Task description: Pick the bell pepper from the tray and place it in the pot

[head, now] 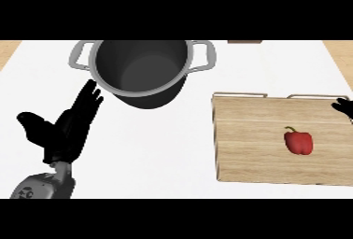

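Observation:
A red bell pepper [299, 142] with a green stem lies on the right half of the wooden tray [255, 135]. The dark grey pot [141, 70] with two metal handles stands empty at the back, left of the tray. My left hand [66, 127] is raised at the left, fingers straight and pointing toward the pot, holding nothing. Only the fingertips of my right hand [343, 107] show at the right edge, above the tray's far right corner, apart from the pepper.
The white counter [165, 154] runs between the pot and the tray. The tray has metal handles [240, 94] along its far edge. Wooden floor shows at the far corners.

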Tool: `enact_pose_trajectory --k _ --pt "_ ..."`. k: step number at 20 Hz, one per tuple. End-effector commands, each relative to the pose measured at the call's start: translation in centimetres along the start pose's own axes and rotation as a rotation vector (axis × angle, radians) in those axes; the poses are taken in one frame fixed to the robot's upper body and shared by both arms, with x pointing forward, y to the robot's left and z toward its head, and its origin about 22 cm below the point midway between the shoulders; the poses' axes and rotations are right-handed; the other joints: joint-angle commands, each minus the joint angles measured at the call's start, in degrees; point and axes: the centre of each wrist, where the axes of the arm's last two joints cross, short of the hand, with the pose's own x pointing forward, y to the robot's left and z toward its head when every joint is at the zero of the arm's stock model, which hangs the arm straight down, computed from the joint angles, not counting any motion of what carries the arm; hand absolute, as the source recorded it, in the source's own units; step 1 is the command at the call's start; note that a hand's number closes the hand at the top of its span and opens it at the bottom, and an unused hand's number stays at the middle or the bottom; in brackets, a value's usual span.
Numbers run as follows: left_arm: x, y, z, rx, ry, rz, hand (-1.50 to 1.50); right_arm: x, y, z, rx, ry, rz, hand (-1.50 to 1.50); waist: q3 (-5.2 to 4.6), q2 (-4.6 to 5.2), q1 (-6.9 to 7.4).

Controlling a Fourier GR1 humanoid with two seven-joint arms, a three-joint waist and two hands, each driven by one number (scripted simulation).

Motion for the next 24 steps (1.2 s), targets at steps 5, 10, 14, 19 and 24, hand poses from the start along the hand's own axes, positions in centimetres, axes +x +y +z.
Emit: enact_pose_trajectory --k 5,10,14,19,24 --pt "1.0 -1.2 0.0 0.0 0.012 0.021 0.0 1.8 1.3 -0.4 -0.039 -0.012 -0.022 -1.5 0.0 -0.02 -0.18" --pt "-0.6 -1.4 -1.1 -0.007 0.003 -0.008 0.0 4.0 2.7 -0.6 -0.008 0.039 -0.029 -1.5 -0.02 0.02 -0.3" --pt "-0.1 -0.7 0.6 -0.004 -0.008 0.005 0.0 4.4 3.6 -4.3 -0.011 0.102 0.025 -1.5 -0.01 0.1 0.57" --pt "1.8 1.1 0.1 0.001 0.005 -0.014 0.0 2.5 4.8 -5.6 0.024 0.141 0.052 -1.5 0.01 0.08 0.32" --pt "0.2 -0.7 -0.5 0.014 -0.001 -0.005 0.0 3.7 6.6 -6.5 0.05 0.128 0.07 -1.5 0.0 0.06 0.04"
